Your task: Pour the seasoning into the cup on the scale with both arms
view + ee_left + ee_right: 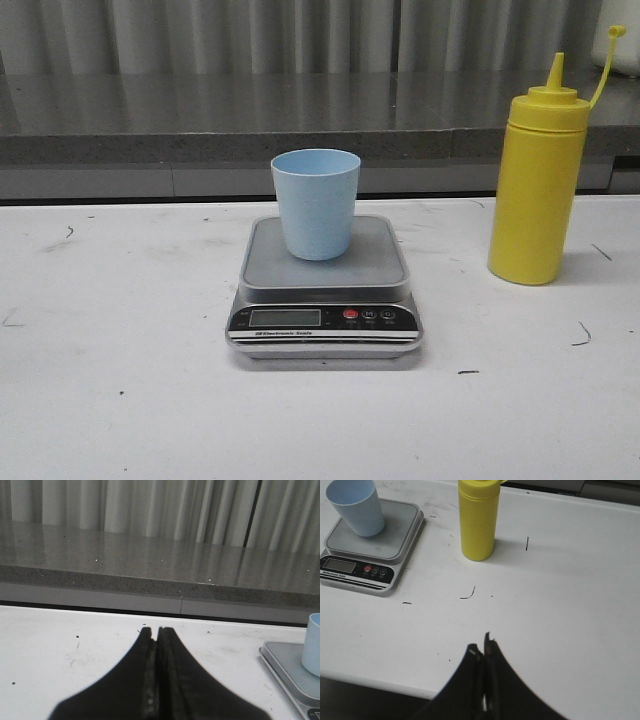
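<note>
- A small light blue plastic cup (316,203), handleless and tapering to its base, stands upright on the smooth grey platform of a flat silver kitchen scale (325,300), set toward the platform's back.
- The scale's glossy black front panel carries a pale LCD display (284,318) and a round red button (351,314).
- To the right of the scale and clear of it, a tall yellow plastic squeeze bottle (533,185) stands upright on the table (120,400); its pointed nozzle is bare, with a thin cap strap arching off to one side.
- The table is matt white, scuffed with short dark marks.
- The left claw (155,630) is pressed shut, its black fingers meeting along a thin seam, holding nothing, over bare table beside the scale.
- The right claw (481,647) is also closed and empty, high over the table's near edge, well apart from the bottle.
- Behind the table runs a speckled grey stone ledge (200,115) under pale pleated curtains (250,35).
</note>
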Available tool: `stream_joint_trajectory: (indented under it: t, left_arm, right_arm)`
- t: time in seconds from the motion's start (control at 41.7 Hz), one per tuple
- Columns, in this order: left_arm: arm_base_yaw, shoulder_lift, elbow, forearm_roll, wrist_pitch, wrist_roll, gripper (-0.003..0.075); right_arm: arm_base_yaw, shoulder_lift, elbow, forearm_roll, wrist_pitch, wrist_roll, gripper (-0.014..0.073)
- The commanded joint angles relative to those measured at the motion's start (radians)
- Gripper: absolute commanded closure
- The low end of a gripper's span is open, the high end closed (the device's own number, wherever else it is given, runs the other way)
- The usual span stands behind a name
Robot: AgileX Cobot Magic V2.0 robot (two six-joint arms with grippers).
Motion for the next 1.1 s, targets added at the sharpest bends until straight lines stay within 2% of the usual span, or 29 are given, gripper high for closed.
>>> stream_joint_trajectory:
  t: [0.0,0.168,1.079]
  left_arm:
    - [0.016,-0.018,0.024,-0.007,-0.099,-0.006,0.0740]
    - [0.044,-0.018,0.024,-0.007,-0.102,-0.006,0.0740]
    - [0.044,-0.018,0.024,0.031,-0.094,-0.006,0.0740]
  right_arm:
    - [-0.002,0.008,-0.031,-0.006,-0.058,0.001,0.0662]
    - [-0.002,0.008,-0.031,-0.006,-0.058,0.001,0.0662]
    - [-0.002,0.008,-0.031,-0.006,-0.057,0.001,0.0662]
